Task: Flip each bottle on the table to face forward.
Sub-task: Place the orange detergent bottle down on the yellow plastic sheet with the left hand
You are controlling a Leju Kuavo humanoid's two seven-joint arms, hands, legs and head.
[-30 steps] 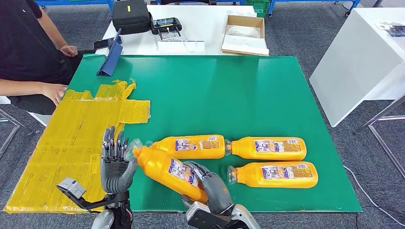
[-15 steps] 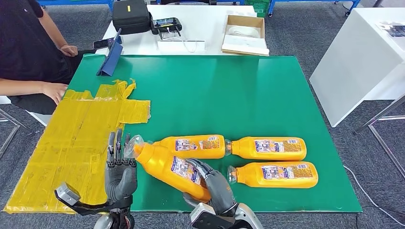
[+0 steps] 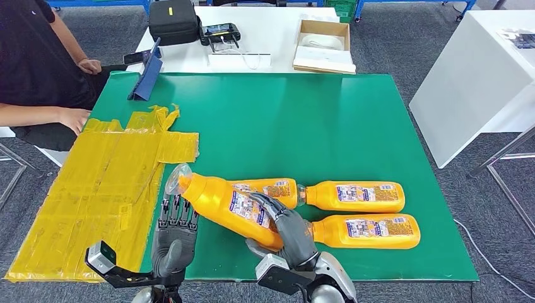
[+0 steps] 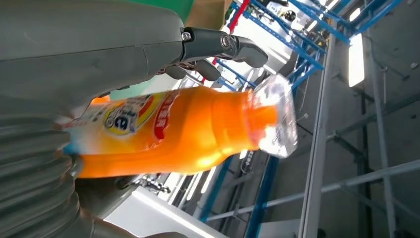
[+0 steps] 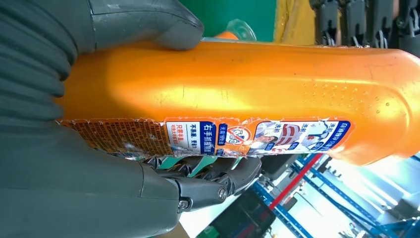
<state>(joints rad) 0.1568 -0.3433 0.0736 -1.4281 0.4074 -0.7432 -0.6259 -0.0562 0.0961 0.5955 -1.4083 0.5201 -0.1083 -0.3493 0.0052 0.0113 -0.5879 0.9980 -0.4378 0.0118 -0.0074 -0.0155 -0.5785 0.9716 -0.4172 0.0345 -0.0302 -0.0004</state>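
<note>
At lower centre of the head view, the right hand (image 3: 291, 228) grips the lifted orange bottle (image 3: 221, 202); the left hand (image 3: 174, 238) moves in toward it with fingers spread, holding nothing. Three bottles (image 3: 353, 196) lie on the green table (image 3: 303, 126), seemingly label-up.

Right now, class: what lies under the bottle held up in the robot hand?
Under the raised bottle lie green table and part of another orange bottle, whose neck end is covered. The right robot hand grips it.
</note>
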